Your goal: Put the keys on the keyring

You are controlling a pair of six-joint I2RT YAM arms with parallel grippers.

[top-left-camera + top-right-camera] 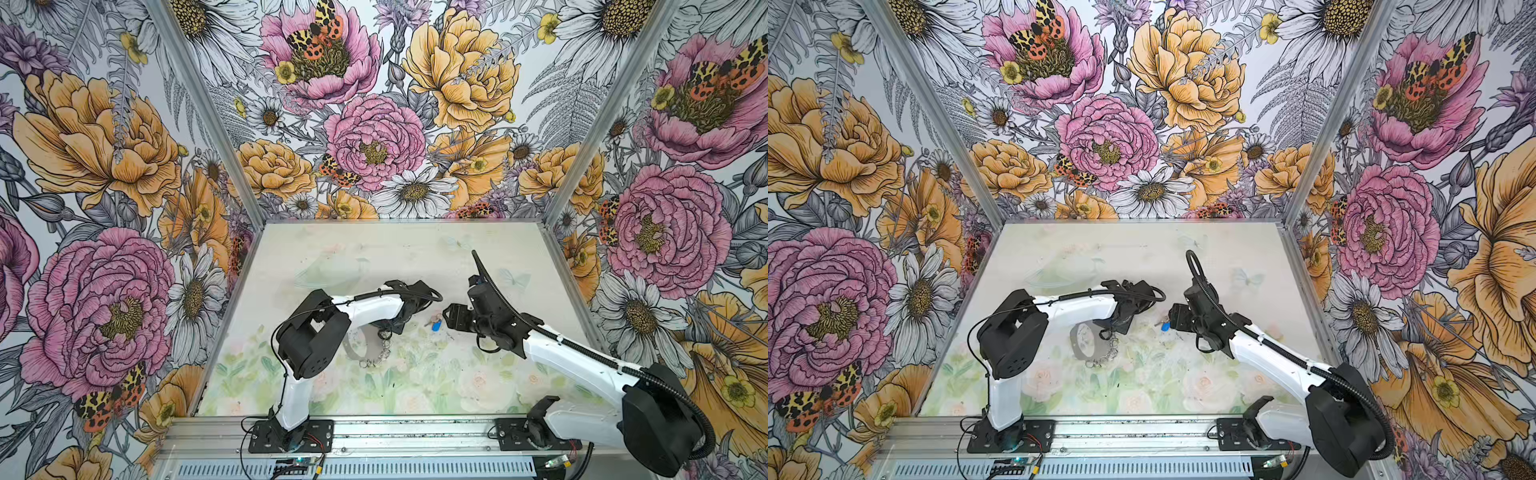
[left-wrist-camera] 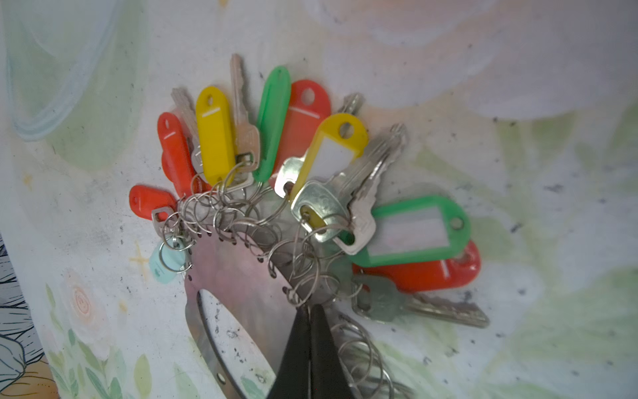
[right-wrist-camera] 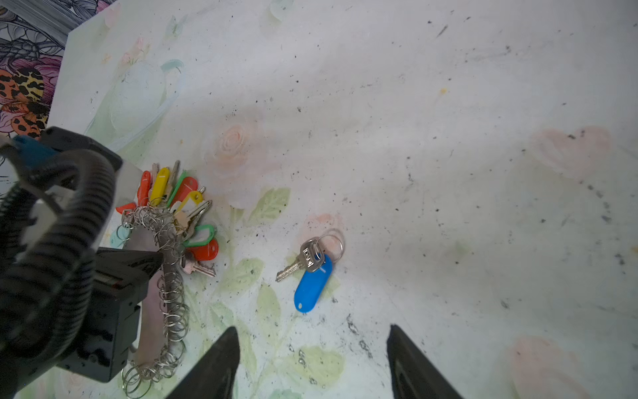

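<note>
ok so here's how we read it: the left gripper [image 2: 308,311] is clamped fully shut on the rim of the keyring [image 2: 238,276], tips pinched together on one of the little wire loops [image 2: 299,296], so we'd call that arm the holder, not the picker. The one that matters is the loose key with the blue tag [image 3: 312,285], lying flat on the table [image 3: 483,172] between the two arms and well apart from the hoop. It's straight out in front of the right gripper [image 3: 311,328], just past the fingertips and roughly centred between them, and that gripper is spread wide with nothing in it. The tag's long axis runs more or less along the reach direction, rounded end toward the gripper and split ring [image 3: 334,241] at the far end, with the silver key [image 3: 299,264] angled off sideways, its head overlapping the tag's far end. So we reckon the jaws would close across the tag's narrow width, which is the easy way, and the right arm is clearly the nearer one. Looks-wise the blue tag is a smooth oblong bit of plastic, flat and probably slippery. The other keys [image 2: 276,138], with red, yellow and green tags plus a pale teal one, already fan out from loops along one stretch of the hoop
</note>
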